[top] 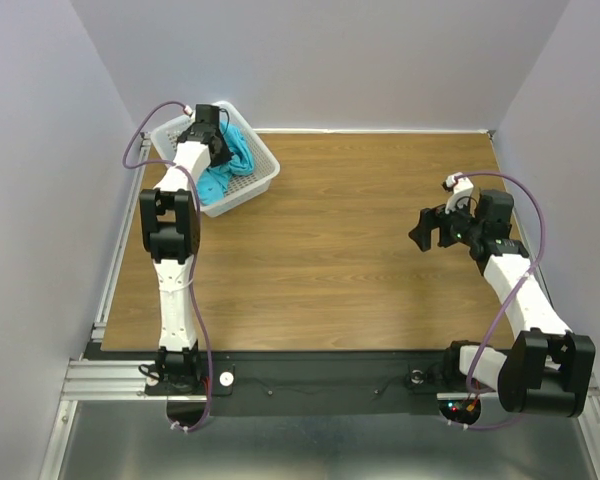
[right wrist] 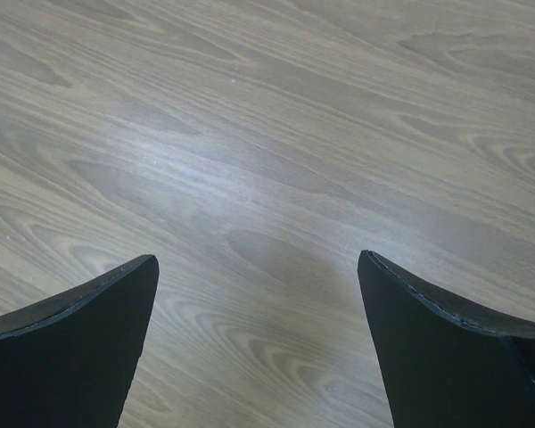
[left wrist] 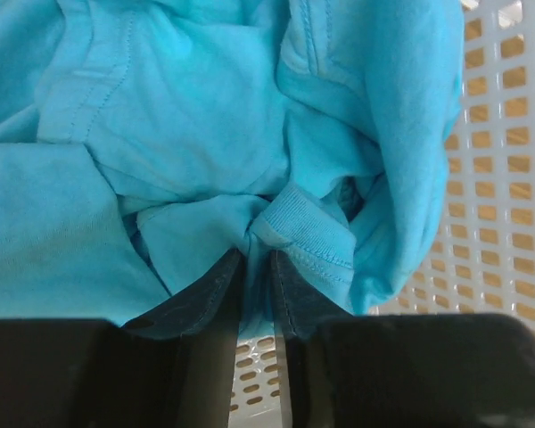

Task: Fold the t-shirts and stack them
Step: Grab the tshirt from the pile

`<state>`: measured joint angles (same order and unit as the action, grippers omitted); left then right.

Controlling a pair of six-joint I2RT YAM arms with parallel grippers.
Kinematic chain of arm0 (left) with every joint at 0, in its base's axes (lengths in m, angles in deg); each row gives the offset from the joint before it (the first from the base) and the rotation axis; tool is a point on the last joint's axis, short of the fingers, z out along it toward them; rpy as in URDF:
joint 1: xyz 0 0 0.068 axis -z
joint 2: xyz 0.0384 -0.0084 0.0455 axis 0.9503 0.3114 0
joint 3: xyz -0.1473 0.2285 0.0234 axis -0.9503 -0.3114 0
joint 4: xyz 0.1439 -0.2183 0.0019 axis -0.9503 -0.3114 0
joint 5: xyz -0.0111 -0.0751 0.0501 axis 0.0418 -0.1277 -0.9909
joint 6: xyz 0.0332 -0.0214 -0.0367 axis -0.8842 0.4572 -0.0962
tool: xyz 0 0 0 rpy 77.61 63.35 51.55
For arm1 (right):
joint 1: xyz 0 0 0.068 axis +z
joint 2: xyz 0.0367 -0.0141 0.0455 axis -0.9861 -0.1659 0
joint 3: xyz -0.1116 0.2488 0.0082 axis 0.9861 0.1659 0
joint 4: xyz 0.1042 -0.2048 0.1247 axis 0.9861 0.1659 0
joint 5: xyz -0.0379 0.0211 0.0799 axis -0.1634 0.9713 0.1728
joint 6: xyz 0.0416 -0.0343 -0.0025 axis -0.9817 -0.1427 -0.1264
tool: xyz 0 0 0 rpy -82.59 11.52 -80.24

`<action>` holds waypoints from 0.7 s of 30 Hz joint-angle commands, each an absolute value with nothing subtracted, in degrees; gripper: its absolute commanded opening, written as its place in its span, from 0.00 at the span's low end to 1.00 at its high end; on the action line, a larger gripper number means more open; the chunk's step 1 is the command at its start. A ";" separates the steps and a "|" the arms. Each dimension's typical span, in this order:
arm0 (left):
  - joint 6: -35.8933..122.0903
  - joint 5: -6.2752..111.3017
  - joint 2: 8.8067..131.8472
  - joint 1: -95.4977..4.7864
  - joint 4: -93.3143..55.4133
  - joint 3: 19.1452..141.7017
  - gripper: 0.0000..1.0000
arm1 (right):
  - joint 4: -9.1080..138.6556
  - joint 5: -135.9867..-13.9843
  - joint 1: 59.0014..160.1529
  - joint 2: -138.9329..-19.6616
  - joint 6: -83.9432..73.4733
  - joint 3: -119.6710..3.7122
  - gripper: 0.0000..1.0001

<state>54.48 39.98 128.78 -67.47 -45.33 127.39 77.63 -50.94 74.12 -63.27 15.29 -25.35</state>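
In basket [top: 267, 176] at far-left corner of table [top: 330, 250], crumpled shirt [top: 232, 160], left gripper [left wrist: 257, 259] pinched on one fold; right gripper [right wrist: 259, 267] well away over wood, jaws wide apart.

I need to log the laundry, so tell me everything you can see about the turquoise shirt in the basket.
The turquoise shirt is soft knit cloth with stitched seams and a ribbed band, crumpled into a heap, unfolded. It lies in the white perforated basket at the far left corner of the table. The left end effector pinches a fold by the ribbed band.
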 commanded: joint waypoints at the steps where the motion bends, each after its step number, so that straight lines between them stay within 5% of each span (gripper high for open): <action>1: 51.82 41.96 123.96 -67.90 -40.93 126.83 0.11 | 76.13 -49.49 73.42 -62.11 15.29 -25.94 1.00; 3: 51.04 41.97 122.46 -67.90 -39.69 125.07 0.00 | 76.13 -49.40 73.33 -62.03 15.38 -25.94 1.00; 21: 44.08 58.92 93.90 -67.73 -19.04 108.37 0.00 | 76.04 -48.09 72.63 -61.76 15.99 -25.50 1.00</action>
